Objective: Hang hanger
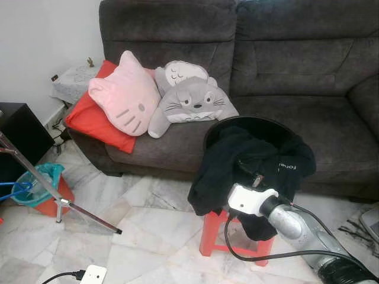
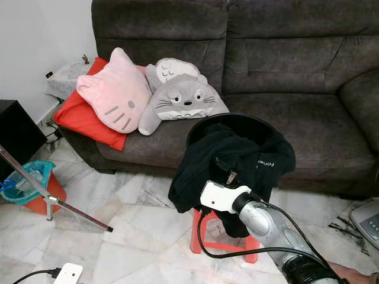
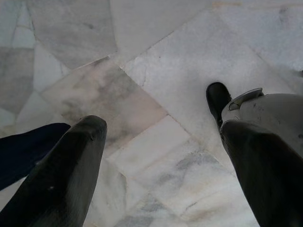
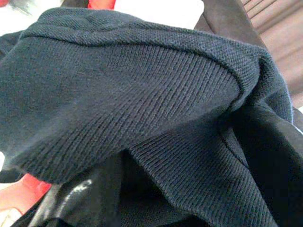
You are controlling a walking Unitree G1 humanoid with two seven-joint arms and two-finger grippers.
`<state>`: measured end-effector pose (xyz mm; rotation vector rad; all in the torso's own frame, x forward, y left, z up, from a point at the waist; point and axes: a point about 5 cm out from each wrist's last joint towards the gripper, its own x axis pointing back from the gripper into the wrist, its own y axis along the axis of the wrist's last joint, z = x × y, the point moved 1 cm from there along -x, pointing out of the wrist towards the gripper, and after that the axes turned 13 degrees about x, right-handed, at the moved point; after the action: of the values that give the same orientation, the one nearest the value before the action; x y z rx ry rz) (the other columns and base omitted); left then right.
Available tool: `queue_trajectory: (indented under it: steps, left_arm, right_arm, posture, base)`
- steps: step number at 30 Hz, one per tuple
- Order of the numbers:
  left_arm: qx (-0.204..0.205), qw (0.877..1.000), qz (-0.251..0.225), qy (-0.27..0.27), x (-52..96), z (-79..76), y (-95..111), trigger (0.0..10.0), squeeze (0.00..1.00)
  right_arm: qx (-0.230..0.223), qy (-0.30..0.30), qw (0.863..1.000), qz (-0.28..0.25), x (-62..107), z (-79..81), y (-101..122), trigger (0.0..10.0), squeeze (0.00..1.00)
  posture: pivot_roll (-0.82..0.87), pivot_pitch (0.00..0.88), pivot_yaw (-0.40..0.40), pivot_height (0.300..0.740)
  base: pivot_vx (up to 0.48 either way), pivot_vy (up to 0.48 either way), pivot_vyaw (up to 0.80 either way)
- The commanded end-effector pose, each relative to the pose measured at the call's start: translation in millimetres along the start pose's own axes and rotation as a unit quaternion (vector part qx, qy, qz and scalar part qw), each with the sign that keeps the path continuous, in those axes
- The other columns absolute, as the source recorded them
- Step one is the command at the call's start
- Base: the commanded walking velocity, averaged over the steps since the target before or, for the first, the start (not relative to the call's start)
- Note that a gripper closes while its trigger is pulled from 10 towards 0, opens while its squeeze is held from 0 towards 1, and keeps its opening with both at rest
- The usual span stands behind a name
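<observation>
A black knit garment (image 1: pixel 249 163) is draped over a round black basket (image 1: pixel 249 122) that stands on a small red stool (image 1: pixel 208 234) in front of the sofa. My right arm (image 1: pixel 284 219) reaches in from the lower right, and my right gripper (image 1: pixel 253 179) is pushed into the folds of the garment at its front. The right wrist view is pressed close against the dark ribbed fabric (image 4: pixel 142 94). My left gripper (image 3: pixel 161 165) hangs open above the marble floor with nothing between its fingers. A slanted metal rack pole (image 1: pixel 35 177) stands at the left.
A dark grey sofa (image 1: pixel 296 71) carries a pink cat pillow (image 1: pixel 125 94), a grey plush pillow (image 1: pixel 189 100) and a red cushion (image 1: pixel 95 121). The white top of my left gripper is above the floor. A teal bag in an orange bin (image 1: pixel 41 189) sits by the black cabinet (image 1: pixel 18 136).
</observation>
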<state>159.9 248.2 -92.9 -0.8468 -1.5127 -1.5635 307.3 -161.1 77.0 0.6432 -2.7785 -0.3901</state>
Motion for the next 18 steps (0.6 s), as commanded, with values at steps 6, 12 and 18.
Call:
queue_trajectory:
  steps: [6, 12, 18]
  left_arm:
    - [-0.007, 1.0, -0.001, 0.007, 0.7, 3.6, -0.7, 10.0, 0.0]
    - [-0.006, 1.0, -0.002, 0.008, 0.6, 3.7, 0.0, 10.0, 0.0]
    - [-0.006, 1.0, -0.003, 0.01, 0.7, 4.1, 0.4, 10.0, 0.0]
  right_arm:
    - [-0.001, -0.012, 1.0, -0.004, -3.7, -4.3, 2.3, 0.0, 0.0]
    - [-0.005, -0.03, 1.0, 0.009, -3.7, -9.7, -1.1, 0.0, 0.0]
    - [-0.013, -0.051, 0.998, 0.029, -3.2, -16.2, -6.7, 0.0, 0.0]
  posture:
    - [-0.06, 0.0, 0.087, 0.74]
    - [-0.06, 0.0, 0.089, 0.74]
    - [-0.06, 0.0, 0.09, 0.74]
  base:
    - [0.0, 0.0, 0.0]
    - [0.0, 0.0, 0.0]
    - [0.0, 0.0, 0.0]
